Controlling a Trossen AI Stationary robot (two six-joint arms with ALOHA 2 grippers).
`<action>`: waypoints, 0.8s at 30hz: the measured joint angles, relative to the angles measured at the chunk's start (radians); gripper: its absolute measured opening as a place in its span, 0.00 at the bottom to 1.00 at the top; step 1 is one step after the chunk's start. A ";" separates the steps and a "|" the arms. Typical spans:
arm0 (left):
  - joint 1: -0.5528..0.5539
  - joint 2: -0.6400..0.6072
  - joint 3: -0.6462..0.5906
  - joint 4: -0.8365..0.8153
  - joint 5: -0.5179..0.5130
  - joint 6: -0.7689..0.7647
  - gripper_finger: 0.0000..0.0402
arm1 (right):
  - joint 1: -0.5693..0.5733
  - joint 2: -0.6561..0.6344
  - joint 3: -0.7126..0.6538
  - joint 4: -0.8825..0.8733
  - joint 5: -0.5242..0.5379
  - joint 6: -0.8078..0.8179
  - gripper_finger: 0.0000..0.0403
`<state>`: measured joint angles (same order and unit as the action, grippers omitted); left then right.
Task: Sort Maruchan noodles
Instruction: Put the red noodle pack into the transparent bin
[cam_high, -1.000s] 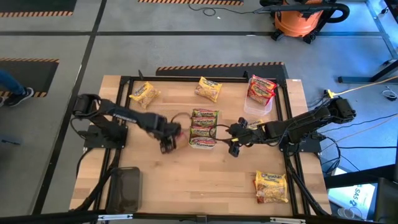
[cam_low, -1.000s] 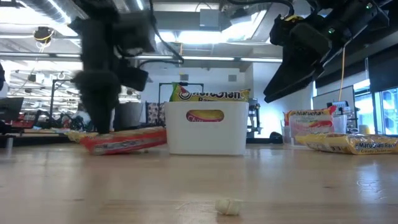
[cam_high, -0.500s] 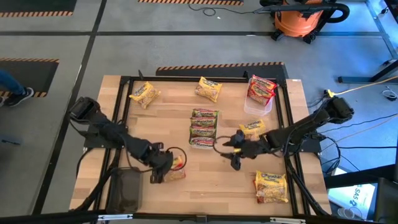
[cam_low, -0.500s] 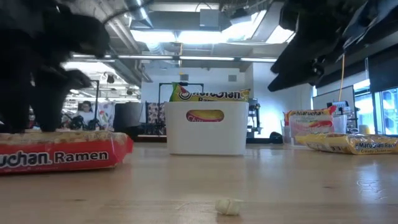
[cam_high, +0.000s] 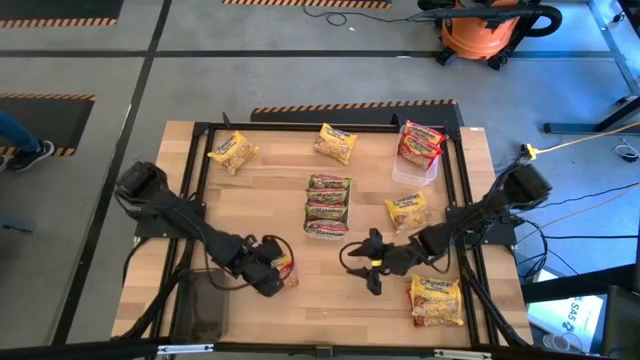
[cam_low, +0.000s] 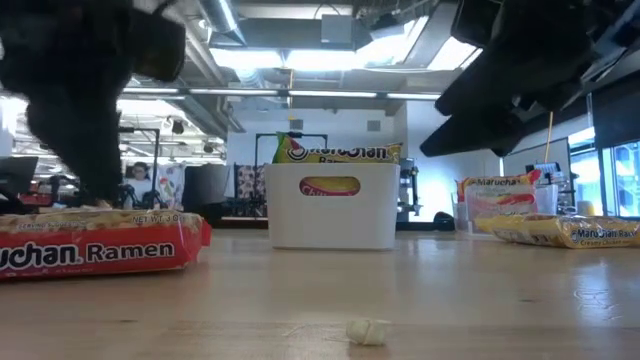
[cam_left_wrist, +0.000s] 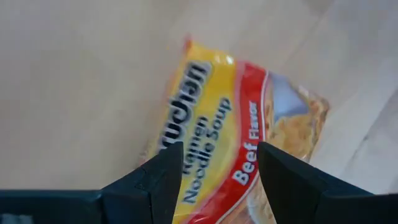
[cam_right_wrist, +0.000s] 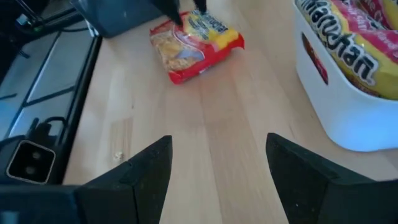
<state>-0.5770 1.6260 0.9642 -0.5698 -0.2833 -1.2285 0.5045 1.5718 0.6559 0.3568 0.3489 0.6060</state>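
Left tool (cam_high: 268, 277) has carried the beef ramen packet (cam_high: 285, 270) from mid-surface to beside the dark tray (cam_high: 200, 305); we see its jaws wide, straddling the packet lying on the wood. Right tool (cam_high: 372, 272) open, empty, has moved nearer. Release looks done; tray placement remains.

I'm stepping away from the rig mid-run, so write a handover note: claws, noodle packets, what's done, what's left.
Left claw: open, over the red beef packet lying on the table beside the dark tray.
Right claw: open, empty, well above bare wood at table centre.
Done: packets sit in the white bin and the clear tray.
Left: beef packet, plus loose yellow packets at the far left, far centre, right of the bin and near right.
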 joint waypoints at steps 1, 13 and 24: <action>0.000 0.020 0.000 0.017 0.016 0.008 0.50 | 0.000 0.006 0.001 0.006 0.000 0.000 0.59; 0.000 0.168 0.003 0.427 0.062 0.756 0.50 | 0.000 0.011 0.000 0.001 -0.053 -0.034 0.59; 0.040 0.154 0.084 0.496 0.051 0.968 0.50 | 0.000 0.011 0.000 0.105 -0.075 0.038 0.59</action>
<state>-0.5369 1.7803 1.0484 -0.0741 -0.2325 -0.2609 0.5041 1.5829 0.6563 0.4614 0.2739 0.6436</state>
